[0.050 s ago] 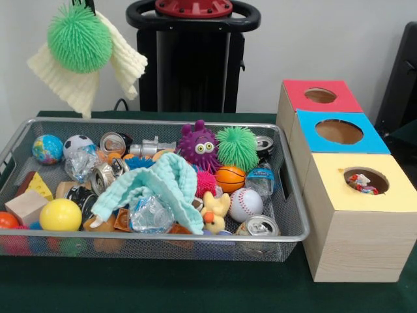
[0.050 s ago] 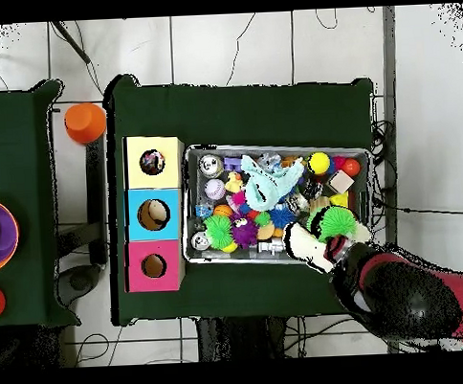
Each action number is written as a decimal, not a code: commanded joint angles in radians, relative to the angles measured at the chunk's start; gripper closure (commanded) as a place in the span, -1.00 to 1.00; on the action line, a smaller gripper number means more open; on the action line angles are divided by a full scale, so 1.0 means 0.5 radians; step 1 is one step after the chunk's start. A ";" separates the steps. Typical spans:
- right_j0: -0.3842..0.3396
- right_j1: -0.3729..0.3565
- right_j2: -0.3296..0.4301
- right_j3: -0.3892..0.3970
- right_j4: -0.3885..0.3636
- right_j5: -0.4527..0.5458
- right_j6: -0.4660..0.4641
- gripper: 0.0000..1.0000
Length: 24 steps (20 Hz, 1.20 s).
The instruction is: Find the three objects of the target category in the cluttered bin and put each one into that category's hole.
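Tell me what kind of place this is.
Probably a robotics lab test station, not a home: a green-covered table holds a wire mesh bin of mixed toys and cans, three colour-topped wooden boxes with holes stand beside it, and cables run across the tiled floor.

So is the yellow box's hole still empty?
No. Through the hole of the yellow box, something small and multicoloured already lies inside; what it is, cannot tell.

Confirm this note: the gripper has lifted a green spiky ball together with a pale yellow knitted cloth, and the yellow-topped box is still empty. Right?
Not quite. The yellow-topped box is not empty: the front view shows something small and colourful inside its hole. The rest holds: the green spiky ball and pale yellow knitted cloth hang together above the bin.
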 commanded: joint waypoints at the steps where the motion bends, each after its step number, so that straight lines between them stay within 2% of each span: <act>1: 0.017 0.035 0.014 0.059 -0.153 0.124 -0.404 1.00; 4: 0.045 0.052 -0.023 0.032 -0.194 0.148 -0.378 1.00; 14: 0.003 0.072 0.017 0.053 -0.248 0.068 -0.387 1.00; 19: -0.023 0.171 0.036 0.037 -0.324 0.005 -0.440 1.00; 24: 0.029 0.267 -0.031 -0.030 -0.441 -0.016 -0.370 1.00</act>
